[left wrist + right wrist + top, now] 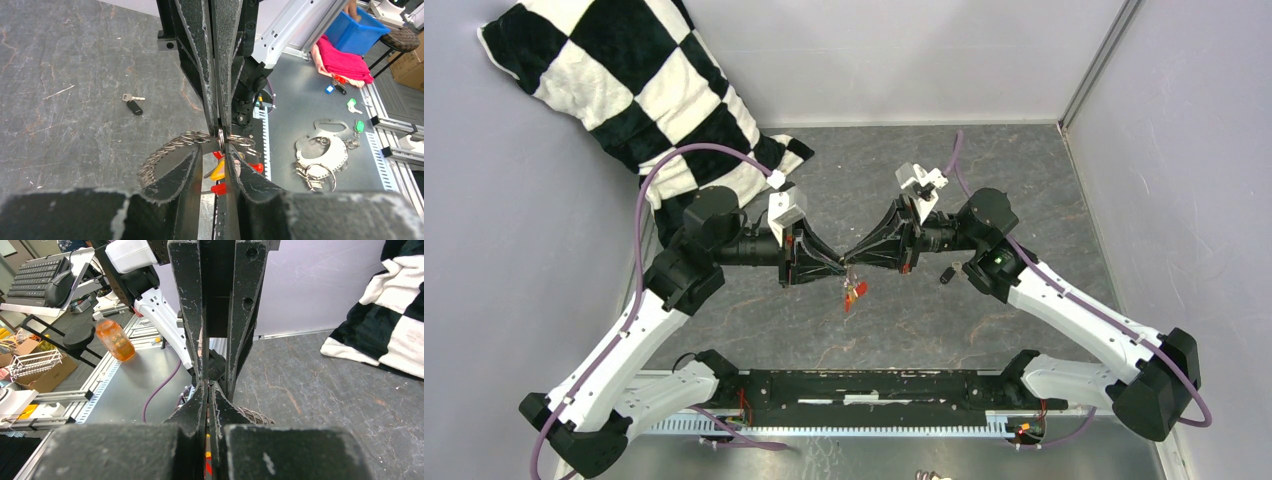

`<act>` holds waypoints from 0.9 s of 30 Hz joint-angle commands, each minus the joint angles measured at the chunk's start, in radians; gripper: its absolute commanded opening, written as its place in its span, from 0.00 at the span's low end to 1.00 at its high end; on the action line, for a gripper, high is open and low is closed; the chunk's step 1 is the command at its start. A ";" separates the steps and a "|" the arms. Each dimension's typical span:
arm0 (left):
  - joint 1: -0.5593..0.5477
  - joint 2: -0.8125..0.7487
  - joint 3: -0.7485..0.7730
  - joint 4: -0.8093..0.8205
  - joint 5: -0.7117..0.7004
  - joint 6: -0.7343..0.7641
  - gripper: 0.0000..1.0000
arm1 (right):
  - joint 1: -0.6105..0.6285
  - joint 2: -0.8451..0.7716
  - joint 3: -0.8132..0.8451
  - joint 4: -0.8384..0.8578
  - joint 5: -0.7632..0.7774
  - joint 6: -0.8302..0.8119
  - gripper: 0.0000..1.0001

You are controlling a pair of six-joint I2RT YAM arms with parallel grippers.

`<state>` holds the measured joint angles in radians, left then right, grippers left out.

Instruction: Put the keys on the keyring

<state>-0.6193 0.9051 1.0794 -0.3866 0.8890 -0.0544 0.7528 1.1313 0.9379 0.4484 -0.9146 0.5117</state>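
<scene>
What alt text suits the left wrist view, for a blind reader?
Two grippers meet tip to tip over a grey table: the left gripper from below, jaws slightly apart, the right gripper from above, shut on the silvery keyring, red and yellow keys hanging below. A black-headed key lies on the table to the left.

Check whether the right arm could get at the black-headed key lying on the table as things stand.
Probably not yet: the right gripper is shut on the keyring. The black-headed key lies uncovered on the table beside that arm's wrist.
</scene>
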 commanded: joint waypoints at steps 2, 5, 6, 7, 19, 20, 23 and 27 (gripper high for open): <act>-0.002 -0.017 0.013 0.048 -0.032 -0.045 0.32 | 0.007 -0.022 -0.001 0.053 0.006 0.008 0.00; -0.002 -0.016 0.012 0.052 -0.012 -0.048 0.34 | 0.008 -0.021 0.001 0.053 0.006 0.010 0.01; -0.003 -0.017 0.010 0.051 -0.012 -0.045 0.33 | 0.008 -0.022 0.001 0.053 0.006 0.011 0.01; -0.002 -0.017 0.010 0.048 -0.013 -0.037 0.30 | 0.009 -0.023 0.001 0.053 0.006 0.010 0.00; -0.002 -0.019 0.004 0.063 -0.054 -0.050 0.02 | 0.014 -0.019 -0.005 0.065 0.021 0.029 0.07; -0.002 -0.021 0.002 0.066 -0.068 -0.056 0.02 | 0.011 -0.022 0.003 0.038 0.035 0.015 0.18; -0.002 -0.029 -0.010 0.068 -0.126 -0.073 0.02 | 0.001 -0.035 0.041 -0.087 0.091 -0.054 0.49; -0.002 -0.039 -0.026 0.061 -0.229 -0.099 0.02 | -0.062 -0.086 0.054 -0.183 0.194 -0.095 0.70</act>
<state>-0.6193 0.8909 1.0634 -0.3695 0.7742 -0.0753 0.7460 1.1099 0.9367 0.3542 -0.8352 0.4759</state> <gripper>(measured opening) 0.036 0.625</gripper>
